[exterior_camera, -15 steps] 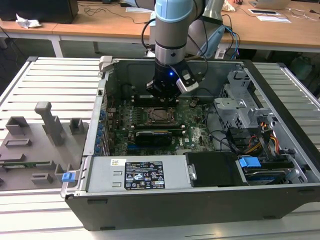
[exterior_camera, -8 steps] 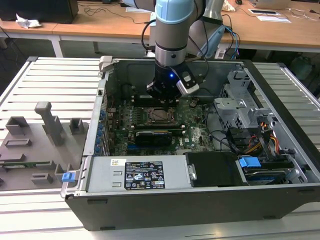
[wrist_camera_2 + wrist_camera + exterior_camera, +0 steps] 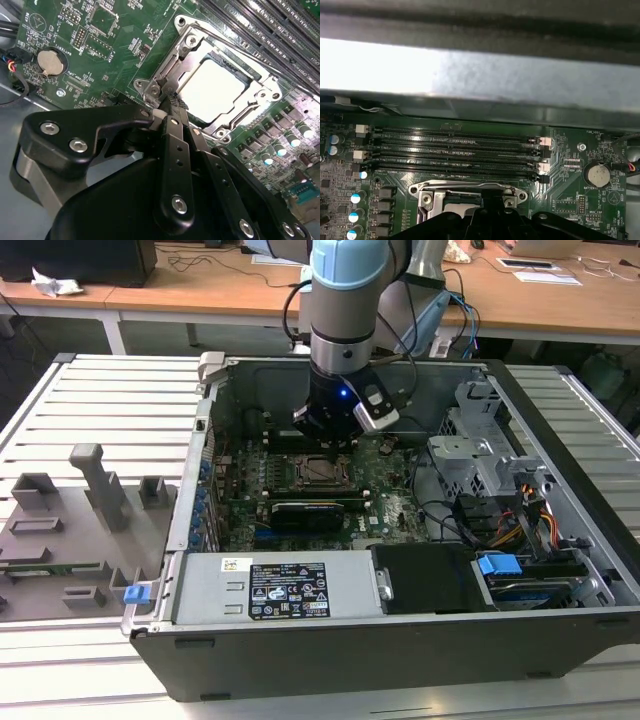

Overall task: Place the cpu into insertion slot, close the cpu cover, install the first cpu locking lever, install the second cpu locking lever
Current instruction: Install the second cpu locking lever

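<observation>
The gripper (image 3: 172,100), jaws clenched together, touches the edge of the cover (image 3: 250,82) lying over the cpu (image 3: 212,90).

Glare is washing out the cpu (image 3: 212,90) in the second wrist view; the exterior view is looking evenly lit.

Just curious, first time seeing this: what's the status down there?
End effector shut, tips at cpu cover edge. Cpu seated, cover down. Nothing in the way.
</observation>
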### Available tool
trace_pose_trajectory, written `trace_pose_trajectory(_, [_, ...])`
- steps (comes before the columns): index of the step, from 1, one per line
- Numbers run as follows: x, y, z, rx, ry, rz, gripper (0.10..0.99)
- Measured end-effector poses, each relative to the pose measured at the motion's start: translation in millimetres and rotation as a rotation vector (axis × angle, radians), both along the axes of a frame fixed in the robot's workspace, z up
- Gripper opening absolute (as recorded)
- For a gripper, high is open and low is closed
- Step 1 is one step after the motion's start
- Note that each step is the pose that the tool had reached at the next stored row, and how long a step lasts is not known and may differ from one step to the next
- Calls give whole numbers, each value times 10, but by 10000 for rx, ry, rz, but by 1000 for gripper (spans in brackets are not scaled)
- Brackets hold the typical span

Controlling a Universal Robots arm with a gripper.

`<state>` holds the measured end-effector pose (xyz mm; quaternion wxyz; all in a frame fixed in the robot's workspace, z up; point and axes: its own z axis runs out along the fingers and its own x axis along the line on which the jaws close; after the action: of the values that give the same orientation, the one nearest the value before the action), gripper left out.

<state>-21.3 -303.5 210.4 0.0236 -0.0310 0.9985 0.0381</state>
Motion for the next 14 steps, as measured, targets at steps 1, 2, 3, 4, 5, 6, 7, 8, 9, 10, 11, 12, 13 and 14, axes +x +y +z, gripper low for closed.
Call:
trace_pose_trajectory(1, [0, 0, 9, 2, -1, 1, 106])
trace_pose_trajectory(2, [0, 0, 27, 3, -2, 1, 106])
trace_pose_trajectory(3, [0, 0, 37, 4, -2, 0, 106])
trace_pose_trajectory(4, [1, -1, 39, 7, -4, 2, 106])
trace_pose_trajectory(5, [1, -22, 40, 3, -2, 1, 106])
trace_pose_trajectory(6, [0, -39, 40, 3, -2, 1, 106])
trace_pose_trajectory(7, [0, -68, 40, 4, -2, 1, 106])
trace_pose_trajectory(8, [0, -90, 40, 4, -2, 0, 106])
trace_pose_trajectory(9, [1, -105, 40, 4, -2, 1, 106])
trace_pose_trajectory(10, [0, -116, 40, 3, -1, 0, 106])
trace_pose_trajectory(11, [0, -122, 40, 5, -3, 0, 106])
trace_pose_trajectory(12, [0, -125, 59, 2, -1, 0, 106])
trace_pose_trajectory(13, [0, -125, 79, 4, -2, 0, 106])
trace_pose_trajectory(14, [0, -126, 101, 3, -2, 1, 106])
